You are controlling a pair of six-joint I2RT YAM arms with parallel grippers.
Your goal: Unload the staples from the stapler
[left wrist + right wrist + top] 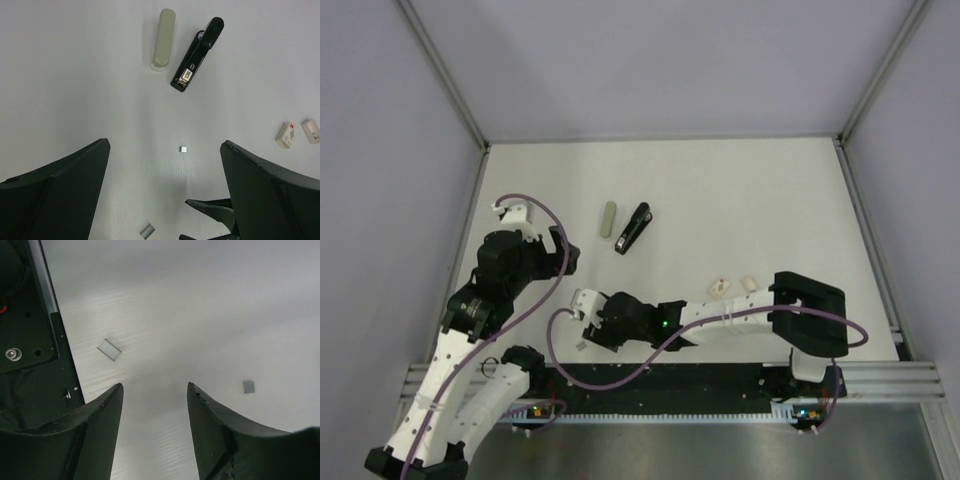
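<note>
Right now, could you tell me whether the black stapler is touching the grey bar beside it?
Apart. The left wrist view shows bare table between the stapler and the grey bar.

The stapler (196, 57) has a smooth black plastic shell with a slight sheen at its rounded end and a white, paper-like label (186, 75). The oblong bar (163, 39) beside it looks like smooth, matt grey-beige plastic. The bench (200, 300) is white and matt with faint fine ribbing, the small staple strips (109, 349) on it are bright silvery metal, and the fingers (60, 200) of the left end effector (165, 145) and right end effector (155, 386) are matt black plastic.
</note>
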